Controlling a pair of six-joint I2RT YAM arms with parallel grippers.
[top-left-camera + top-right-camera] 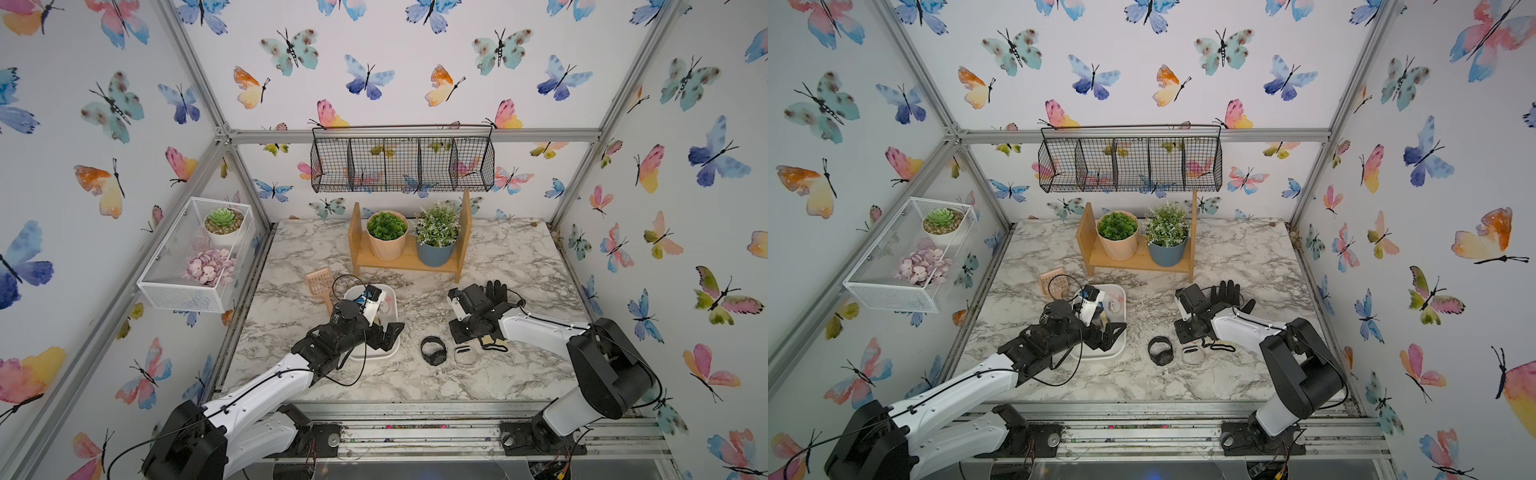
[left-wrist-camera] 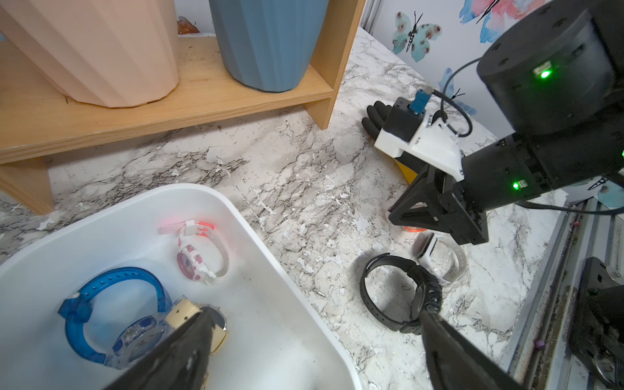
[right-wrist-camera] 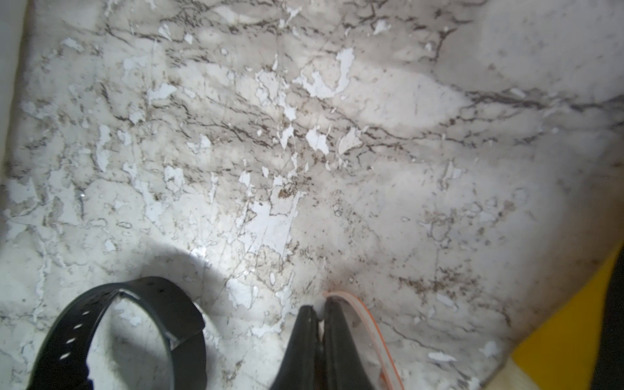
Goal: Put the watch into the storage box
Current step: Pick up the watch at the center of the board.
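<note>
I see the watch [image 1: 434,356] on the marble [image 1: 519,266] just beside the storage box [image 2: 111,217], left gripper [image 2: 314,315] spread wide across its rim (right gripper [image 3: 318,309] closed, farther off).

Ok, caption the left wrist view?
Open left gripper above white box rim; black watch lies outside on the table.

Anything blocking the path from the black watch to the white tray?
Nothing visible lies on the marble tabletop between the small black wristwatch and the shallow white plastic tray. The open left gripper hangs over the tray's right wall.

2 white arms [image 1: 266,378], black joints [image 1: 606,374], cables [image 2: 574,212], fingers [image 2: 449,344]
</note>
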